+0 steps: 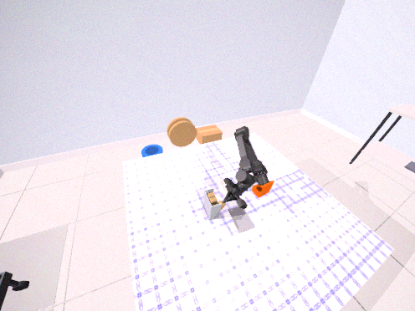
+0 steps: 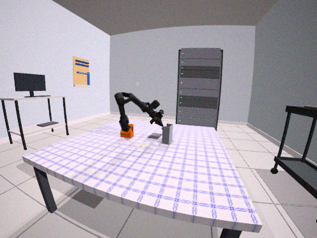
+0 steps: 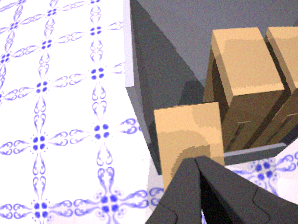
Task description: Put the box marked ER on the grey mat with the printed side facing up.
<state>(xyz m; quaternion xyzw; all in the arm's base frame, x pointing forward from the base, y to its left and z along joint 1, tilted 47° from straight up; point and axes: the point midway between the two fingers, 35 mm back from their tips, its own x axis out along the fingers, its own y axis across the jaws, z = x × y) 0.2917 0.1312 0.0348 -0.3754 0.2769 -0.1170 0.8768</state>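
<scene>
The grey bin (image 1: pixel 213 211) (image 2: pixel 167 135) stands on the table. Two tan boxes (image 3: pixel 247 60) (image 3: pixel 289 50) stand side by side in it. A third tan box (image 3: pixel 187 127) (image 1: pixel 222 206) is apart from them, beside the bin's side wall, and leans out over the low front edge toward the arm. My gripper (image 3: pixel 194 167) (image 1: pixel 224 202) (image 2: pixel 163 126) is shut with nothing between its fingers. Its tips are at the leaning box and cover part of it; whether they touch cannot be told. No reach code is readable. The grey mat (image 1: pixel 243 221) (image 2: pixel 154 135) lies close to the bin, below the arm.
The arm's orange base (image 1: pixel 263 190) (image 2: pixel 126 133) stands on the checked tablecloth, beyond the mat from the bin. A blue ring-shaped thing (image 1: pixel 151 150), tan discs (image 1: pixel 182 132) and a tan block (image 1: pixel 209 134) are beyond the table's far edge.
</scene>
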